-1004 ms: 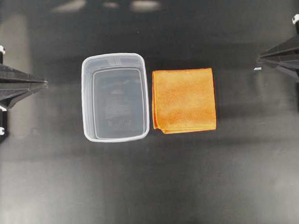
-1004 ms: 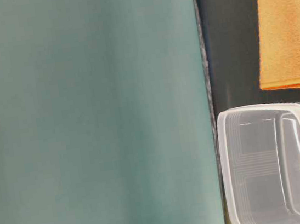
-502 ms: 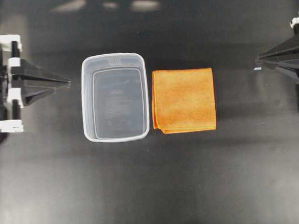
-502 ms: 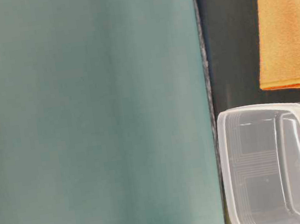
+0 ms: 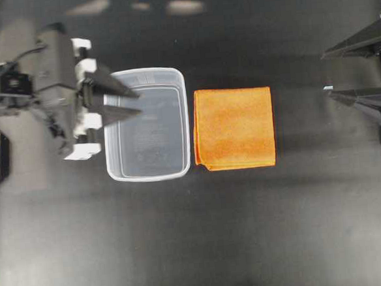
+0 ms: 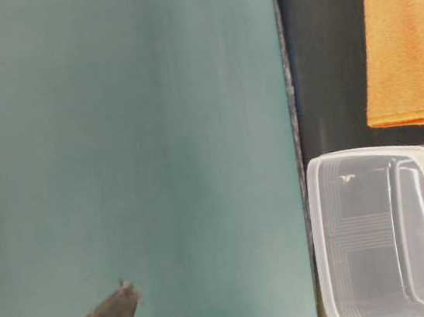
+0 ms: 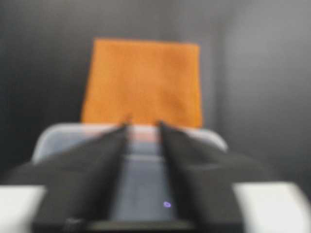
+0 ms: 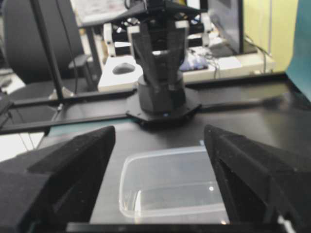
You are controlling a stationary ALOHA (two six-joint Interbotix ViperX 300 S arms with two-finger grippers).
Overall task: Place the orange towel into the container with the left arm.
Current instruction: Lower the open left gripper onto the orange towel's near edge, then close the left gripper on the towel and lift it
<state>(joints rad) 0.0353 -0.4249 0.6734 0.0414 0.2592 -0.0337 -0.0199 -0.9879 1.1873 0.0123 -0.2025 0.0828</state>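
I'm swinging the left gripper [image 5: 135,102] out over the container [image 5: 149,174] — jaws now parting, nothing held — while the orange towel [image 5: 234,128] is lying untouched just right of it; the reach is only beginning.

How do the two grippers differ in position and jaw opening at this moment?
The left gripper reaches over the container's left rim; the right gripper sits at the table's far right edge, away from the orange towel. The left gripper's jaws stand slightly apart, the right gripper's spread wide. Both hold nothing.
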